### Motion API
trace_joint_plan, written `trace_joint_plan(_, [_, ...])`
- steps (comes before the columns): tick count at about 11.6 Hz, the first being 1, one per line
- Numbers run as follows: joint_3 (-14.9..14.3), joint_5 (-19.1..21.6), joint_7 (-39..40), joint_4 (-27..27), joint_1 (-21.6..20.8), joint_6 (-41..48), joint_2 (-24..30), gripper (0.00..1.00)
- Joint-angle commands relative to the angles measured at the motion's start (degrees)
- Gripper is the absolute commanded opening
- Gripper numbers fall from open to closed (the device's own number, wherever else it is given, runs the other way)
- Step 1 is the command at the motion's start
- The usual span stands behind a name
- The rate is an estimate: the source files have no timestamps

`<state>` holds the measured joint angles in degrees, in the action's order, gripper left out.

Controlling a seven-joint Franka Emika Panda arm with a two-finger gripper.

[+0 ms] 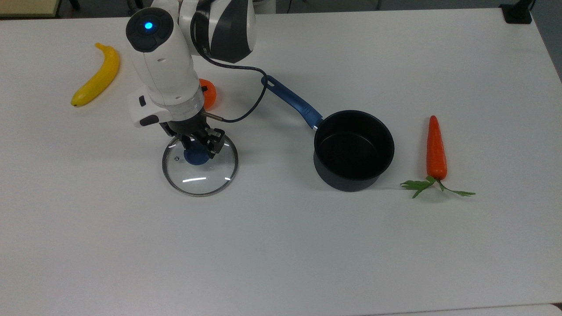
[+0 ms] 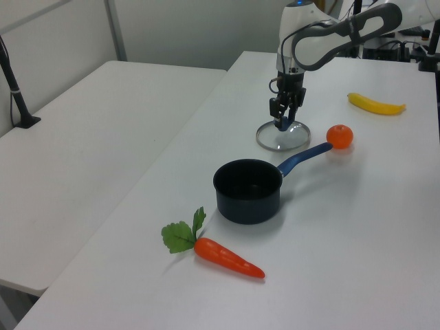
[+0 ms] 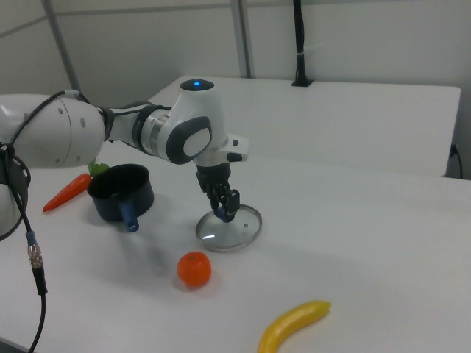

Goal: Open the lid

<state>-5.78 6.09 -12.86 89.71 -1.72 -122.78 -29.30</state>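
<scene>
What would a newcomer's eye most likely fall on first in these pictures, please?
Probably the white robot arm, whose gripper sits at the blue knob of the glass lid lying on the white table, apart from the pan. Next, the open dark saucepan with its blue handle, to the top view's right of the lid. Bright food stands out too: a carrot at the top view's right, a banana at its left.
</scene>
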Motion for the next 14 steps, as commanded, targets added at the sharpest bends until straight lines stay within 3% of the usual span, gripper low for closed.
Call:
trace_joint_plan(1, [0.1, 0.4, -1.1, 1.0, -0.2, 3.1, 0.8, 0.67])
trace_joint_plan(4, [0.1, 0.1, -0.5, 0.6, -0.1, 5.7, 2.1, 0.71])
trace_joint_plan(8, [0.1, -0.6, 3.1, -0.1, -0.4, 10.6, 11.5, 1.0])
trace_joint_plan(14, [0.6, -0.8, 8.4, 0.6, -1.1, 30.7, 25.0, 1.0])
